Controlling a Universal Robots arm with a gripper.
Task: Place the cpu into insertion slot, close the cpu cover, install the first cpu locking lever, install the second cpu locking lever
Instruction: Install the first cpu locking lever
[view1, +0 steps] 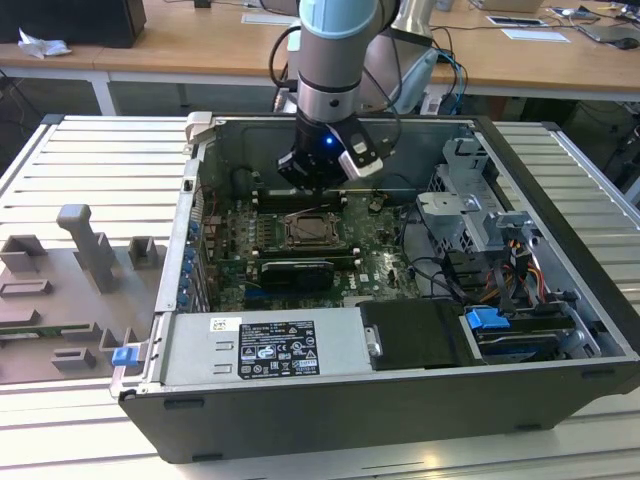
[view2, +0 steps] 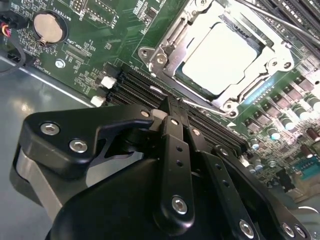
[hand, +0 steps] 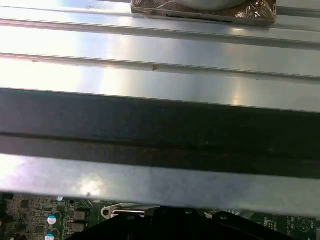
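Over the green circuit board (view1: 370, 262) inside the open grey metal computer case (view1: 320, 400) hangs the black gripper (view2: 170, 107), its fingers drawn together to a narrow tip and holding nothing. Just beyond that tip, in the second wrist view, the cpu (view2: 220, 57), a flat square chip with a pale, smooth metal top, lies seated in the insertion slot (view1: 313, 229). The cpu cover (view2: 187, 30), a thin silver-grey stamped frame with a large square window, looks folded down around it, so I judge the placing and closing done and a locking lever near the hand. A thin bright wire bar (view2: 207, 105) runs along the socket's near edge beside the tip; pressing it would call for a firm, well-aimed push. The case rests on a ribbed aluminium counter (view1: 80, 160).
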